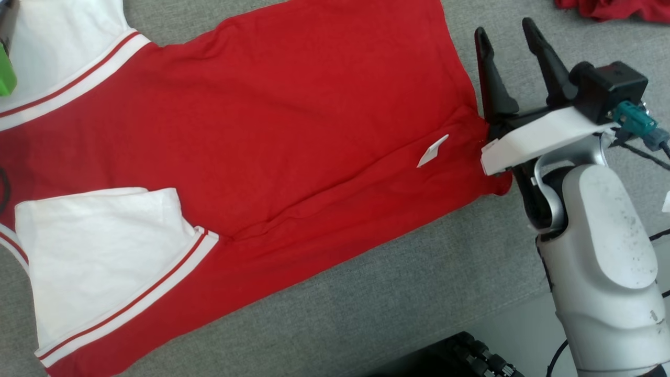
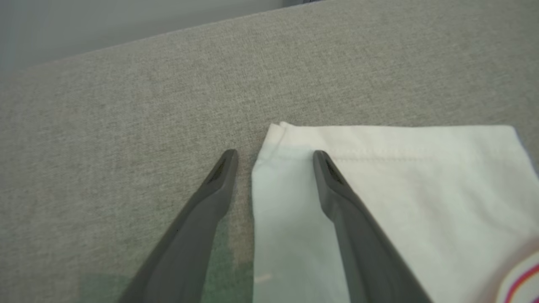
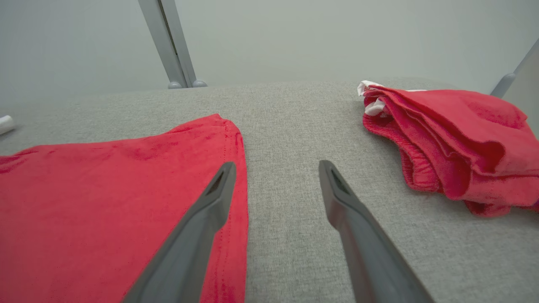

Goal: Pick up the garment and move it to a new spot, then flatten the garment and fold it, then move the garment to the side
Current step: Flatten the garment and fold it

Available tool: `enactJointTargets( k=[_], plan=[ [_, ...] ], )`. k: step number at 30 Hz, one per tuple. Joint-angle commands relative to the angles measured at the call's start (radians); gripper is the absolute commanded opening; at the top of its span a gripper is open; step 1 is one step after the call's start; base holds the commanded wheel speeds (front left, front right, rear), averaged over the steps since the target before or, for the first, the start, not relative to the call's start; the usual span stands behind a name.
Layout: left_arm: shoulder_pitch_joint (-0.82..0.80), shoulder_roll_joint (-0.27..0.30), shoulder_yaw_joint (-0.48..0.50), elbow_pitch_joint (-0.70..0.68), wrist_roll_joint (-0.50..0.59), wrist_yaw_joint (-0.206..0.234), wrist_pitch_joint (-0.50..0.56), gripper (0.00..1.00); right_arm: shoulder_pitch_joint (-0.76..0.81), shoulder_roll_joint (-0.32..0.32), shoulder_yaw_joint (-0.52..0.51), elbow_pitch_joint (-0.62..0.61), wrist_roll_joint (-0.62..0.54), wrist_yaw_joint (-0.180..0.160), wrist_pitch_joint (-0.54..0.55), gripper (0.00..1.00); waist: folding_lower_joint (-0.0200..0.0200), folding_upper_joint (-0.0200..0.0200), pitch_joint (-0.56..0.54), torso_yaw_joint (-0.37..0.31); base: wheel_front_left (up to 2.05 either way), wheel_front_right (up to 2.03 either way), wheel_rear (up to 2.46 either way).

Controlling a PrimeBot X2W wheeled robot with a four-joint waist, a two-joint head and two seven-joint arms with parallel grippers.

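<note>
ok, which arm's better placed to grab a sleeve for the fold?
Left. The left gripper straddles the white sleeve corner, jaws apart. The right gripper sits over the red hem.

head: steep down on garment [image 1: 293,115] | wrists: low, near, skimming it | shared: likely its edges

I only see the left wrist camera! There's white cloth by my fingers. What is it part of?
Observer: That white sleeve belongs to a red shirt spread out on the grey surface.
Operator: Where's my other gripper?
Observer: The right gripper is open at the shirt's hem, holding nothing.
Operator: Anything else there?
Observer: A second red garment lies bunched up beyond that gripper.
</note>
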Motion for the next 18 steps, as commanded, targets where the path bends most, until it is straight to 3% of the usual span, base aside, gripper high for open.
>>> enactJointTargets(
  k=[1,2,9,18],
  plan=[
    [-0.002,-0.013,-0.012,0.007,-0.005,-0.006,0.008,0.18,-0.027,-0.009,0.01,-0.004,-0.009,-0.001,0.008,1.0,-0.0001,0.0,0.006,0.01,0.0,0.0,0.0],
    [-0.009,-0.02,-0.013,0.004,-0.006,-0.006,0.0,0.0,-0.045,-0.017,0.019,-0.003,-0.015,-0.001,0.017,1.0,-0.0001,0.0,0.009,0.016,0.0,0.0,0.0],
    [-0.047,-0.063,-0.014,-0.013,-0.014,-0.017,-0.073,0.0,-0.211,-0.097,0.079,0.077,-0.041,-0.001,0.089,1.0,-0.0001,0.0,0.013,0.078,0.0,0.0,0.0],
    [-0.052,-0.141,-0.041,-0.066,-0.047,-0.055,-0.156,0.0,-0.39,-0.215,0.176,0.304,-0.033,-0.001,0.241,1.0,-0.0001,0.0,-0.005,0.194,0.0,0.0,0.0]
  ],
)
